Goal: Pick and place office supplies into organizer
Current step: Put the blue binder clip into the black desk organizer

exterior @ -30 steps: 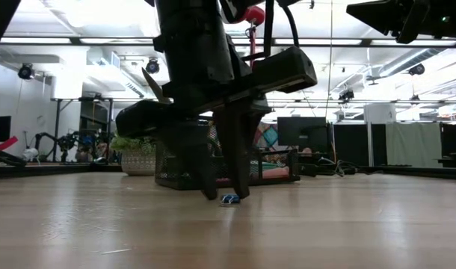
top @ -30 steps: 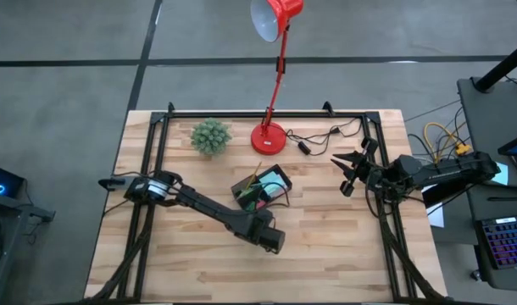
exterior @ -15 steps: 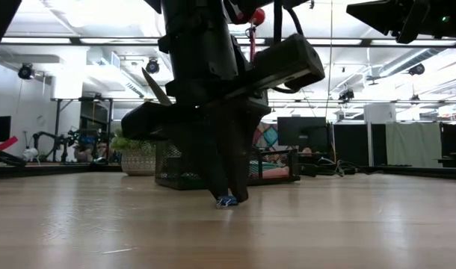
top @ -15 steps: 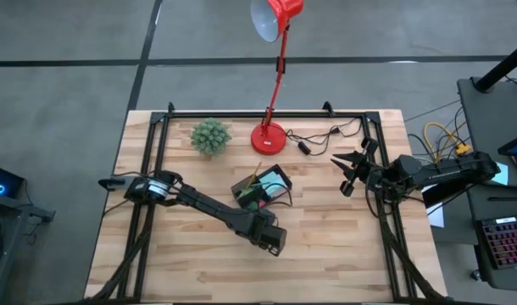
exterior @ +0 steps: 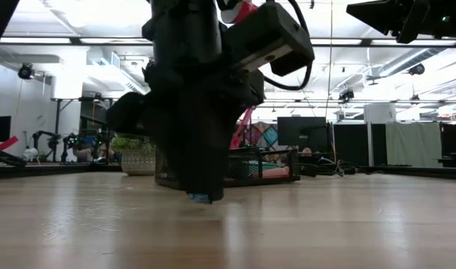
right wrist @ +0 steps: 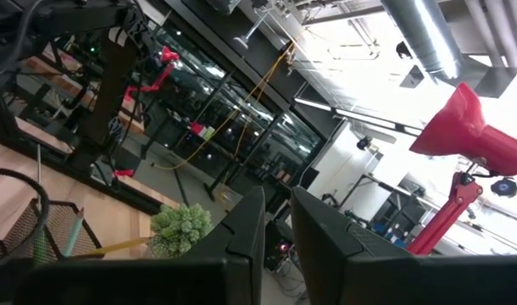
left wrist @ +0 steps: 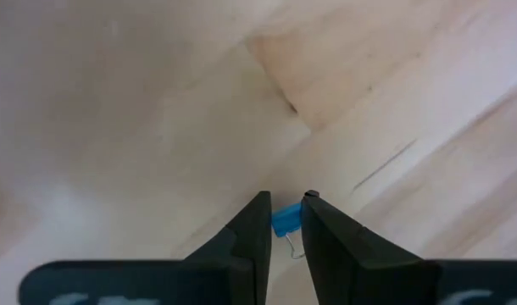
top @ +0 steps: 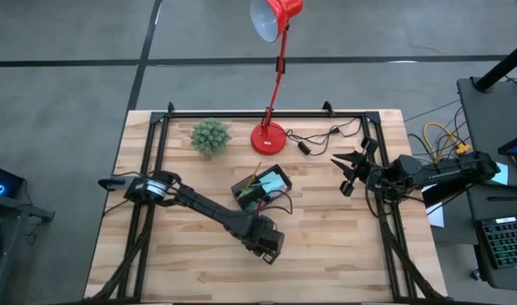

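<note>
- It is a robotics lab or workshop, not a home or office.
- A wooden table (top: 326, 254) with a black frame stands on a grey concrete floor (top: 63, 85).
- A laptop (top: 506, 241) and loose cables (top: 445, 135) sit on a side bench.
- Beyond the table, the low view shows an open hall with ceiling strip lights (exterior: 78, 39), ducts (right wrist: 428, 34), a monitor (exterior: 297, 132) and grey partitions (exterior: 411, 143).

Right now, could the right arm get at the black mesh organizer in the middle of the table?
Probably yes: the right end effector waits beside the black mesh organizer, with bare table between.
</note>
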Controlling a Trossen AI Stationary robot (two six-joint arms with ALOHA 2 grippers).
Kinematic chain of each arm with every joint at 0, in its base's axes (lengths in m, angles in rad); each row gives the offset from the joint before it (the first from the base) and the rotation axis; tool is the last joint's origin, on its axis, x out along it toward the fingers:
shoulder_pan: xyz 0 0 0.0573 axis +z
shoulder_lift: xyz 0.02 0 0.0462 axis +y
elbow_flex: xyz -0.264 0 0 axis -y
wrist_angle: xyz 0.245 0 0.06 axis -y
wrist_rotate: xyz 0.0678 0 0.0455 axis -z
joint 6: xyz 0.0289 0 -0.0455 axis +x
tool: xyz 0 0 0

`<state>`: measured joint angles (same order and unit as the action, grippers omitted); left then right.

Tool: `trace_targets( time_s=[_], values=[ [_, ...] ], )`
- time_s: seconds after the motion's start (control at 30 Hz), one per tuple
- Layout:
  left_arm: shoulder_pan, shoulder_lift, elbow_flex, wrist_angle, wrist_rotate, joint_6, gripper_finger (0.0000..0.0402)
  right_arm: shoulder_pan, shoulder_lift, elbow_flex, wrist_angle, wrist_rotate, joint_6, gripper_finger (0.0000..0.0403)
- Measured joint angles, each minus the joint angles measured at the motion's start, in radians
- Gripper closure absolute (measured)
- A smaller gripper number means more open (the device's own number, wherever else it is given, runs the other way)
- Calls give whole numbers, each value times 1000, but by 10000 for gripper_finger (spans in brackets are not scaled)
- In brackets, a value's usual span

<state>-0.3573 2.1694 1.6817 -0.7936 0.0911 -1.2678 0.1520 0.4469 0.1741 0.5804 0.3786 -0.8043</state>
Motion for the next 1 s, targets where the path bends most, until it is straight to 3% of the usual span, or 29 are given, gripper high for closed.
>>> trace_targets(
  time_s=[0.7,1.0],
  values=[
    [6,-10,42,-52,-21,54,353,0,0,0,0,0,0,351],
    [12,-10,108,-54,-180,140,353,0,0,0,0,0,0,351]
  ],
)
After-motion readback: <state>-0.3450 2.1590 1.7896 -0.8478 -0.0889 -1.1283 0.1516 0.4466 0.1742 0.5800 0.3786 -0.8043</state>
